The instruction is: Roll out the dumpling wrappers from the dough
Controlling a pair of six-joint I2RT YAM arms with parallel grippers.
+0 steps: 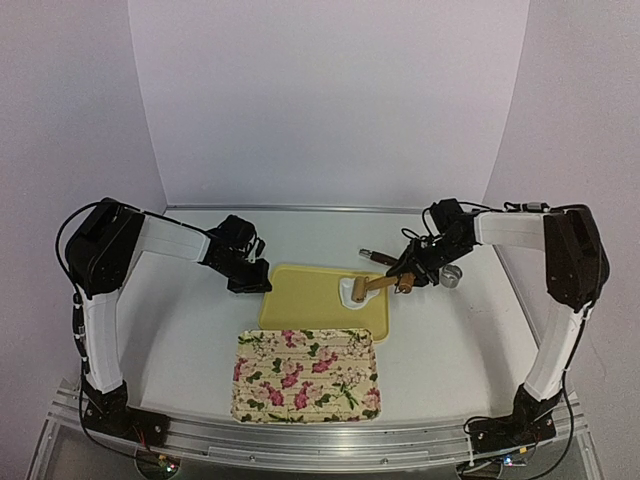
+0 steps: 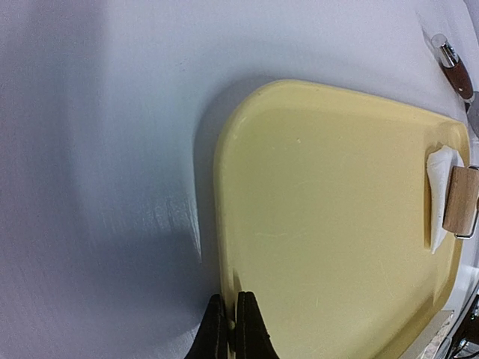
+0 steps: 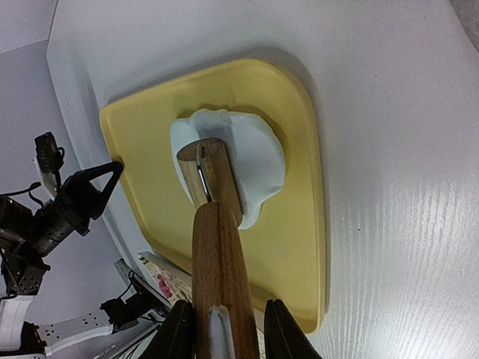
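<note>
A white flattened lump of dough [image 1: 352, 291] lies at the right end of the yellow tray [image 1: 305, 300]. No small round wrapper disc is in view. My right gripper [image 1: 408, 280] is shut on the handle of a wooden roller [image 1: 378, 285], whose head rests on the dough [image 3: 254, 161]. In the right wrist view the handle [image 3: 217, 277] runs between my fingers, at my right gripper [image 3: 228, 325]. My left gripper [image 2: 230, 329] is shut on the tray's left rim [image 2: 224, 224]; it also shows in the top view [image 1: 250, 285].
A floral tray [image 1: 307, 375] lies in front of the yellow tray. A metal ring cutter [image 1: 453, 275] stands to the right of my right gripper. A tool with a brown handle [image 1: 375, 256] lies behind the yellow tray.
</note>
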